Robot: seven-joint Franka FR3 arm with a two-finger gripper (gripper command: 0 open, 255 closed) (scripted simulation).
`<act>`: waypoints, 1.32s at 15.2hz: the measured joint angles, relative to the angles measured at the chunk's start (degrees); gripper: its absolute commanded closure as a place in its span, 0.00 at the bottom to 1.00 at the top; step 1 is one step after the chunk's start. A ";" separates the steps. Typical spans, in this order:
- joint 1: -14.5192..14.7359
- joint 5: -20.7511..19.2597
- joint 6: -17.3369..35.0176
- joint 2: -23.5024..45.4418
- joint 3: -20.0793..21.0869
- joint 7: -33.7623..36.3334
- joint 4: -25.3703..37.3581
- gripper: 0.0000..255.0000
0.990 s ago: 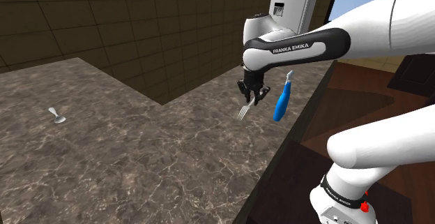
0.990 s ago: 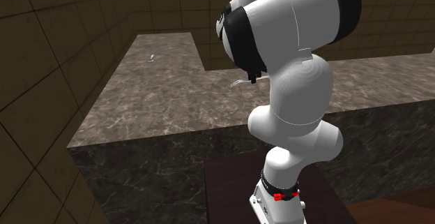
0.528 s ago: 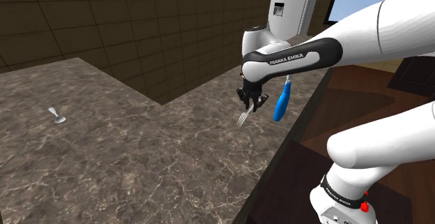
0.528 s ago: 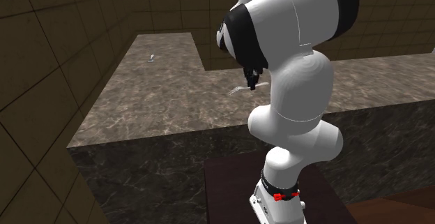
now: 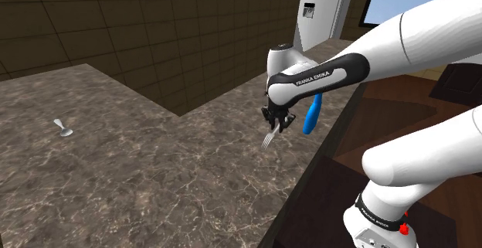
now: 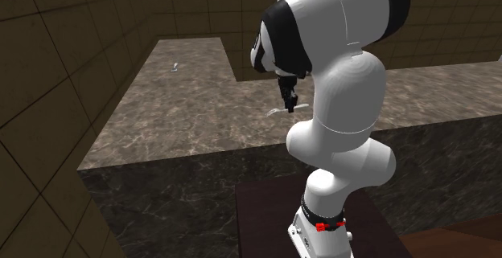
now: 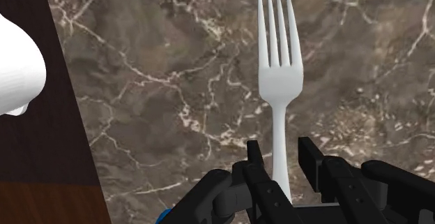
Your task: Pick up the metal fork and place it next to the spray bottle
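The gripper point(image 5: 278, 118) sits right of the shoulder view's centre, pointing down over the brown marbled counter point(image 5: 154, 177). It is clenched on the handle of the pale fork point(image 5: 269, 137), whose tines hang down and to the left, clear of the counter. The blue spray bottle point(image 5: 311, 113) stands just to the gripper's right near the counter's edge, its top hidden behind the arm point(image 5: 324, 73).

In the wrist view the fork point(image 7: 279, 69) runs straight out from the gripper point(image 7: 281, 157), its handle between the black fingers point(image 7: 259, 172), with the counter point(image 7: 153, 83) beyond it.

In the second exterior view the gripper point(image 6: 287, 96) hangs at centre beside the arm, with the fork point(image 6: 277, 112) slanting to the left below it. A small pale thing point(image 5: 62, 127) lies far left on the counter in the shoulder view.
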 measured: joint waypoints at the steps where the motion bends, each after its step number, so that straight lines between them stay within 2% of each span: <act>1: -0.17 -0.12 0.64 0.40 0.20 0.09 -0.26 1.00; 8: -0.30 -0.20 1.53 0.89 0.58 0.37 -0.66 1.00; 9: -0.30 -0.20 1.54 0.90 0.59 0.37 -0.66 0.00; 15: -0.30 -0.21 1.55 0.90 0.59 0.37 -0.65 0.00; 20: 1.09 0.55 -5.95 -2.95 -1.53 -0.45 3.27 0.00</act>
